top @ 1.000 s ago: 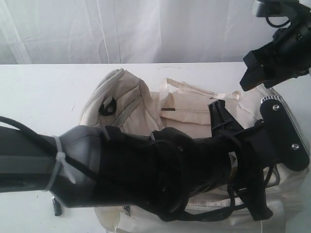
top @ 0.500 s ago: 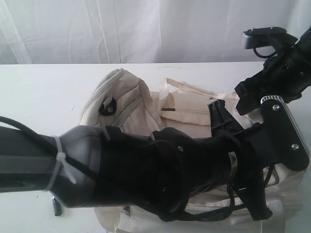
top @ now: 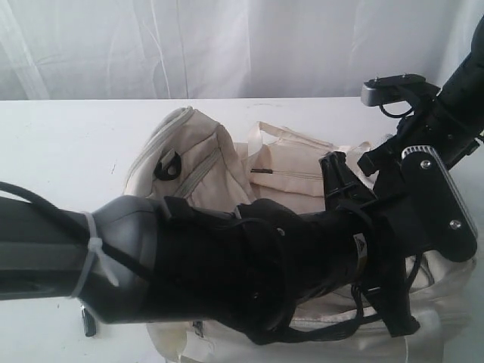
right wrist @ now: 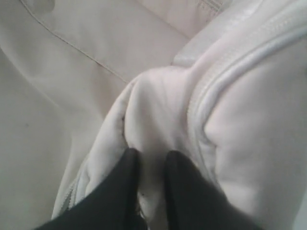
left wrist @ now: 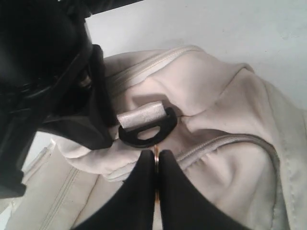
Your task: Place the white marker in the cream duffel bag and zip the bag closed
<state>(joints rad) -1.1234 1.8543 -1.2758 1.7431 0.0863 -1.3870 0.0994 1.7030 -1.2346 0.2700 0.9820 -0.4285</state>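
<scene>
Right arm has dropped from its raised pos. at the upper right down to the right end of the cream duffel bag. The right jaws, wide apart a second ago, have closed in. Bag, bench and left arm show no shift. Right wrist view: jaws pinch a raised fold of cream fabric just beside a zip track; the grip is on fabric, not on a puller. Left wrist view: left jaws are pressed together w/ a thin brass-coloured tab between them, just beside the black strap ring. This is prob. a zip puller, not confirmed. White marker: not visible in any view. Ext. view shows a small dark item on the bench under the left arm, too small to ID. The marker is either inside the bag or hidden by the arm; cannot tell which. Assessment: one arm on a tab and the other anchoring fabric looks like the setup for the zip stroke, i.e. insertion prob. done, closure not yet. The right-side pinch should give counter-tension so the soft bag does not bunch or slide when pulled. Caution: the fold is soft and shallow and may slip out under load.
</scene>
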